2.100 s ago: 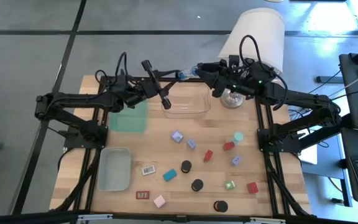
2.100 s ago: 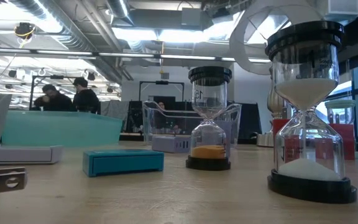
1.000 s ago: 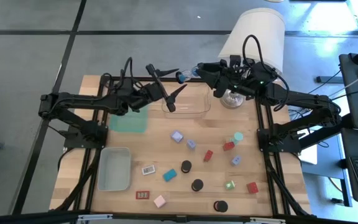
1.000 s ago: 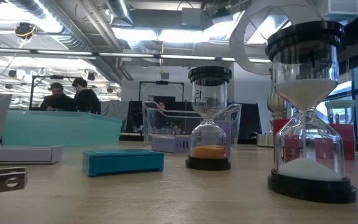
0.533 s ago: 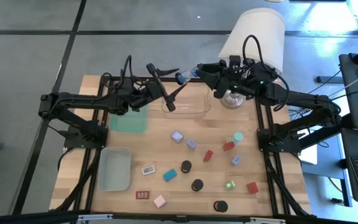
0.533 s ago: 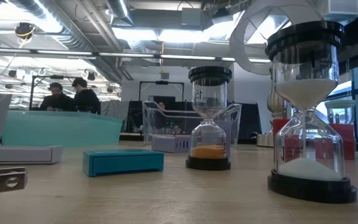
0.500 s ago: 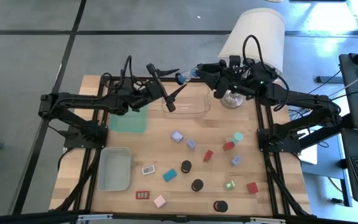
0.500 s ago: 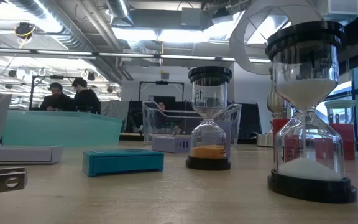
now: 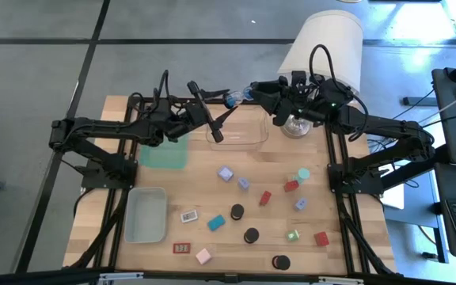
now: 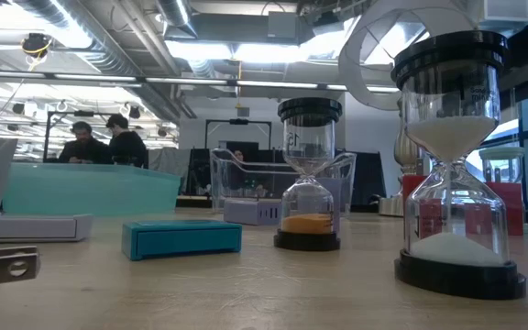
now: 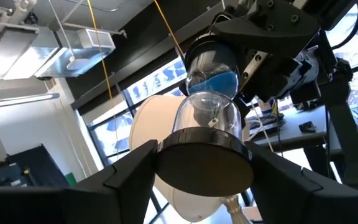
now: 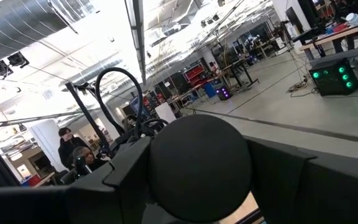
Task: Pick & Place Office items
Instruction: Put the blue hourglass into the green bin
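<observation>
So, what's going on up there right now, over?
Right gripper shut on the hourglass, above the clear tray. Left gripper at its other end. Nothing else in the way.

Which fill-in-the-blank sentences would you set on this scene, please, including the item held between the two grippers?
1. The left gripper and the right gripper both grasp one hourglass, whose sand is ____.
2. In the low view, the smaller hourglass standing on the table holds ____ sand.
3. The lamp beside the right arm has a shade coloured ____.

Missing words: blue; orange; white.
</observation>
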